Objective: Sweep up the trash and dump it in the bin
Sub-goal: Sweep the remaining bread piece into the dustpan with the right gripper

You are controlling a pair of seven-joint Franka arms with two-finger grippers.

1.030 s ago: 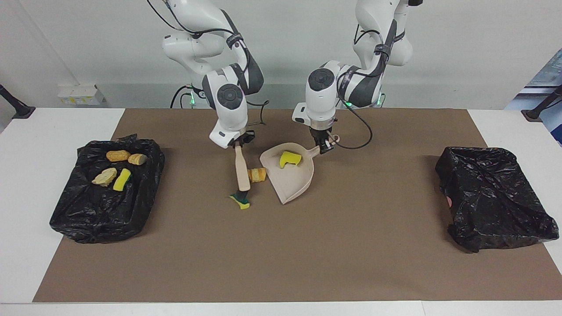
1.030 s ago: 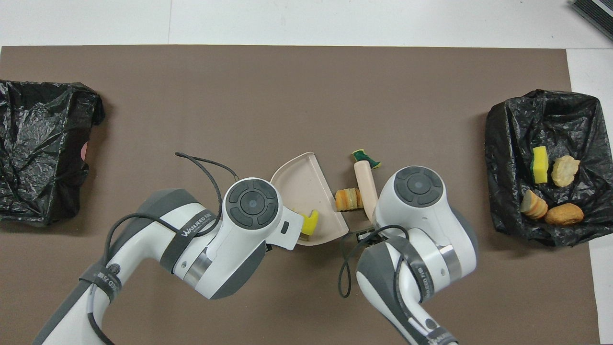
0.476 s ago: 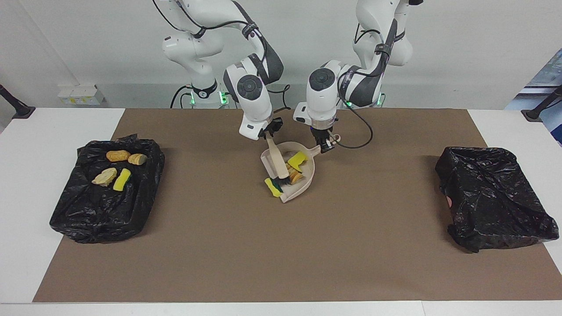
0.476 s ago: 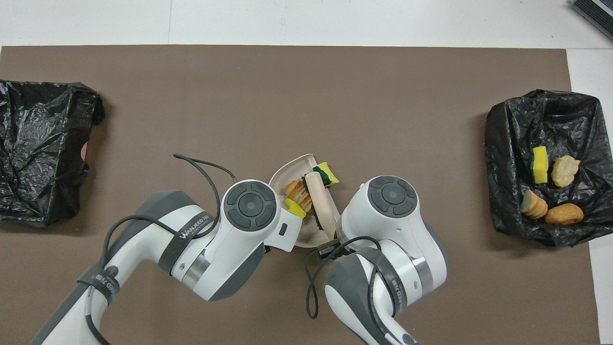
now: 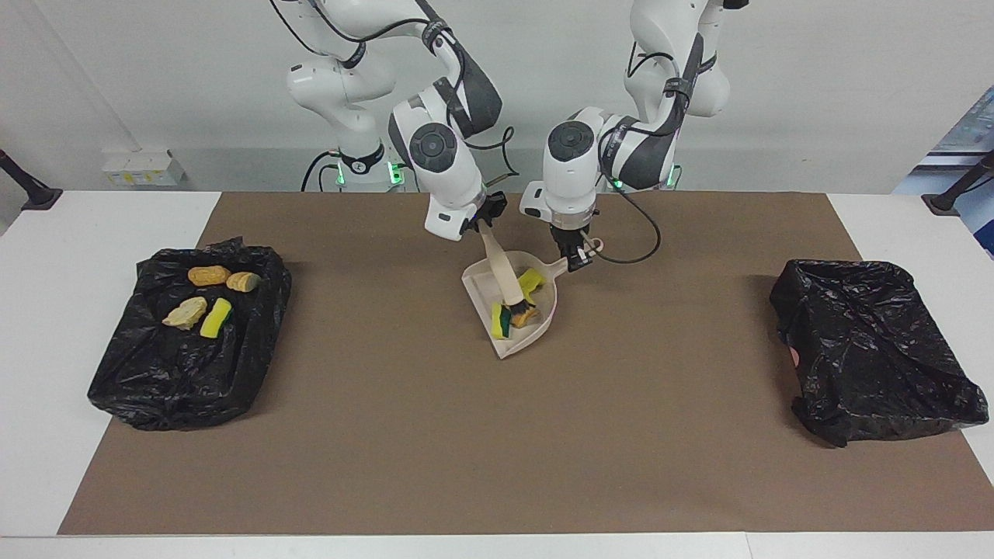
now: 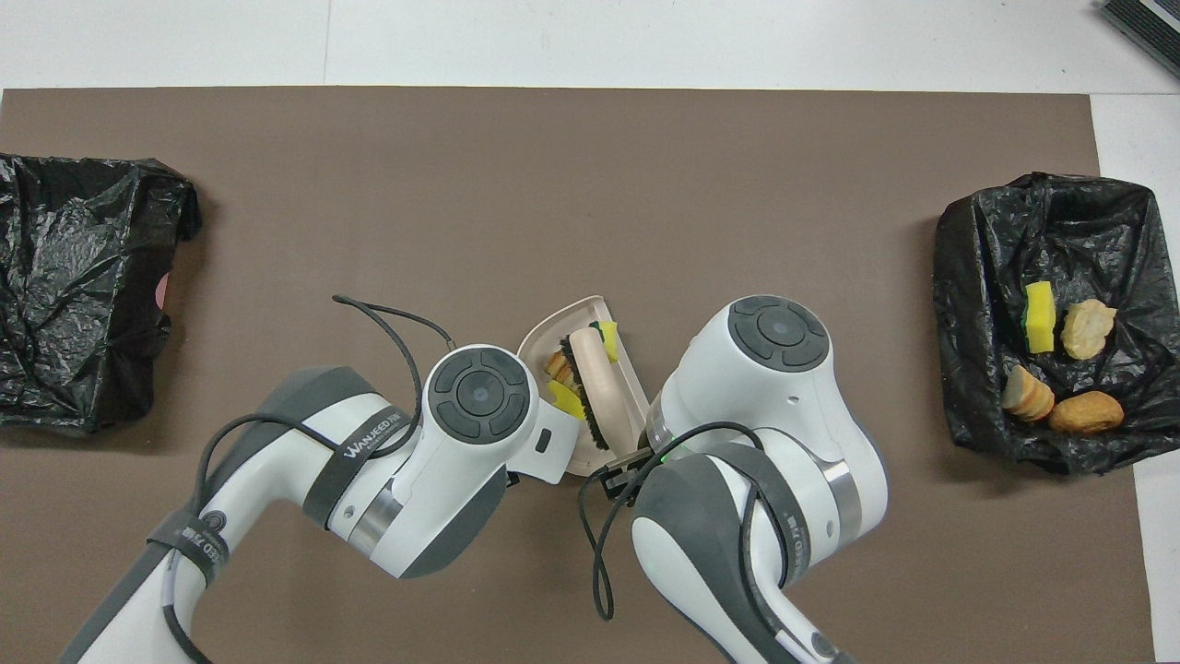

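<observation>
Sweeping at frame center: my right gripper (image 5: 488, 220), clamped on the brush (image 5: 505, 278), pins 3 scraps (image 5: 514, 309) inside the dustpan (image 5: 543, 299), whose handle my left gripper (image 5: 576, 260) clamps. Next I judge: withdraw brush, carry dustpan level to a black-lined bin (image 5: 874, 345), middle right.

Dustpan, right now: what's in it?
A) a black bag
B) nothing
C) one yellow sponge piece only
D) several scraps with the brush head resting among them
D: the dustpan holds yellow sponge pieces and a tan lump, with the brush angled down into them.
</observation>
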